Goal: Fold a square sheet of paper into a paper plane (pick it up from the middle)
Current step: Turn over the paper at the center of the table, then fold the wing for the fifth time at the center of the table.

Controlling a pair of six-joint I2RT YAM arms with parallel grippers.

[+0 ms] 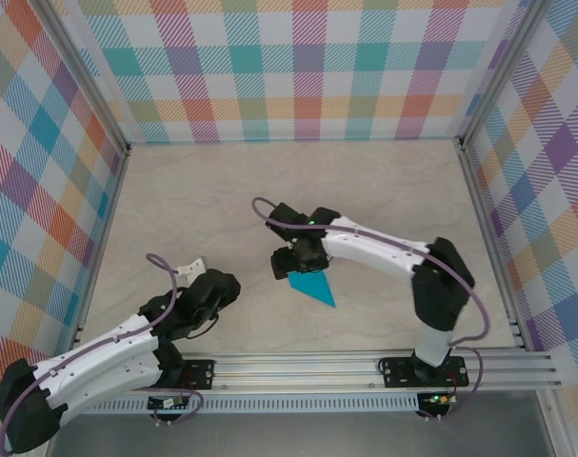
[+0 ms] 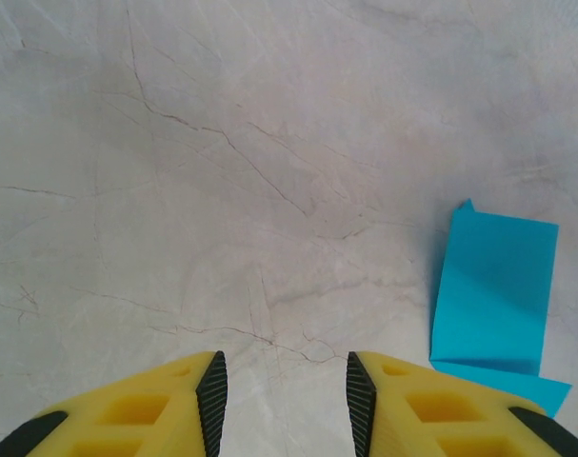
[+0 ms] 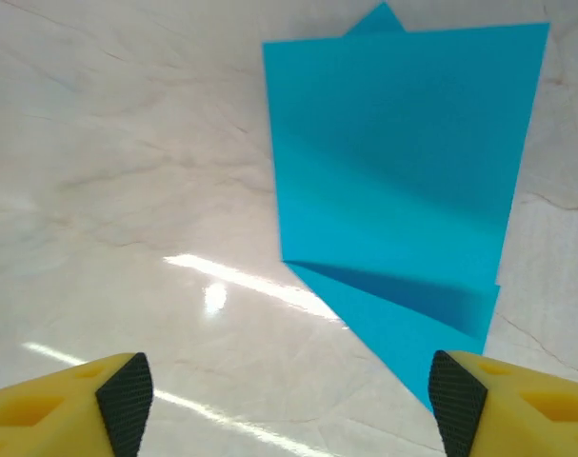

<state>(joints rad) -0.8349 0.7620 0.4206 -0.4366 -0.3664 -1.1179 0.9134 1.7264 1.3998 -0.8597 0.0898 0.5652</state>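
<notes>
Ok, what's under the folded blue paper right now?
The paper lies on the marble tabletop; a lower folded layer pokes out at its near edge. Anything beneath is covered.

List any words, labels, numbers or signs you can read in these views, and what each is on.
None readable.
The folded teal-blue paper is plain.
The marbled table and checked walls carry only pattern.
The left arm and right arm show no legible marking.

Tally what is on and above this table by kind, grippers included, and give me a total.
Folded teal-blue sheet of paper: 1
Grippers: 2, the left gripper and the right gripper, both open and holding nothing
Total: 3
</notes>
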